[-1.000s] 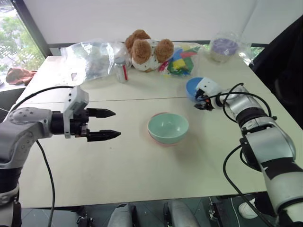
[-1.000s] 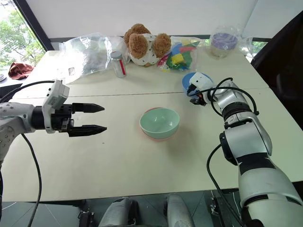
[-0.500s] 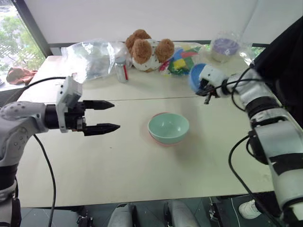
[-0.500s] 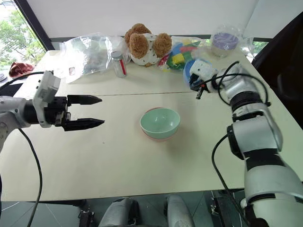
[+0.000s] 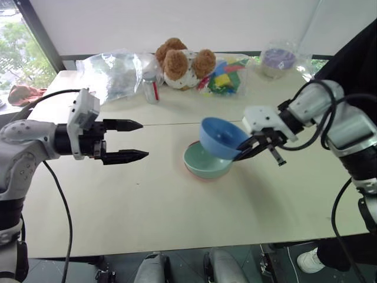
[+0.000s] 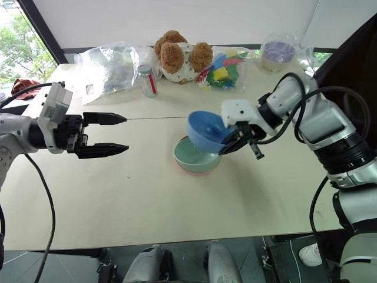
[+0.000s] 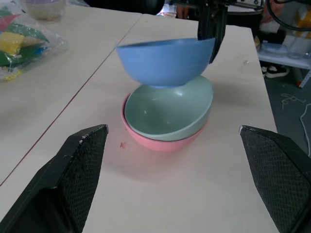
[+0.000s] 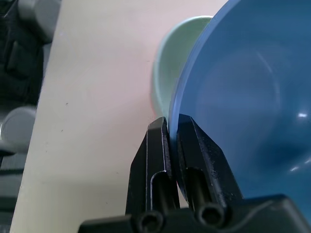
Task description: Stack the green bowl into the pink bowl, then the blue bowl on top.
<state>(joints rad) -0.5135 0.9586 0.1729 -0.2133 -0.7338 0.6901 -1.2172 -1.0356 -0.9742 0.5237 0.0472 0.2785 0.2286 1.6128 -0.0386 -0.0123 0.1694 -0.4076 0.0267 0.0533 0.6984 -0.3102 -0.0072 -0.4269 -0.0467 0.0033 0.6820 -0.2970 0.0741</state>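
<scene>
The green bowl [image 5: 203, 163] sits nested in the pink bowl [image 7: 160, 143] at the middle of the table. Just above them hangs the blue bowl [image 5: 221, 137], tilted, its base over the green bowl's far right rim. My right gripper [image 5: 244, 152] is shut on the blue bowl's rim [image 8: 177, 116], one finger inside and one outside. My left gripper [image 5: 143, 140] hovers to the left of the stack, pointing at it, open with nothing between its fingers.
Along the table's back edge lie a clear plastic bag [image 5: 112, 71], a small bottle [image 5: 151, 85], a teddy bear [image 5: 179, 62], a bag of coloured blocks [image 5: 224, 76] and a bagged purple thing [image 5: 277, 59]. The near half of the table [image 5: 147, 206] is bare.
My right gripper has lifted the blue bowl from the back right and carried it in over the green bowl. The left gripper has stayed about where it was.
</scene>
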